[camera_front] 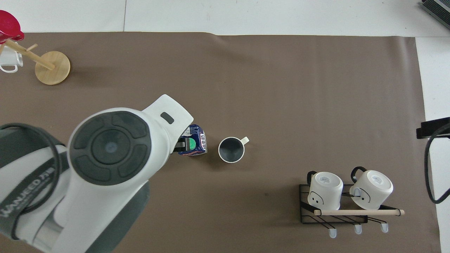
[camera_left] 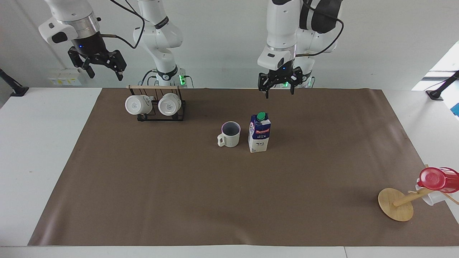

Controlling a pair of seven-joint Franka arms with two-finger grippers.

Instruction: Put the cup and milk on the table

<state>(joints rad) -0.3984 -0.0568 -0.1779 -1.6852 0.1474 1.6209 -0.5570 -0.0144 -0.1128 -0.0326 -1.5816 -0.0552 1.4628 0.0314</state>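
The cream-white cup (camera_left: 229,134) with a dark interior stands upright on the brown mat (camera_left: 179,186) near the middle of the table; it also shows in the overhead view (camera_front: 231,149). The milk carton (camera_left: 259,133) with its green cap stands upright beside it, toward the left arm's end, and shows in the overhead view (camera_front: 192,141). My left gripper (camera_left: 280,91) is open and empty, raised high over the mat above the carton. My right gripper (camera_left: 104,72) is open and empty, waiting high over the right arm's end of the table.
A black wire rack (camera_left: 160,107) holds two white mugs on their sides (camera_left: 138,104) (camera_left: 169,104) near the right arm's base. A wooden mug tree (camera_left: 396,204) with a red cup (camera_left: 435,178) stands at the left arm's end, far from the robots.
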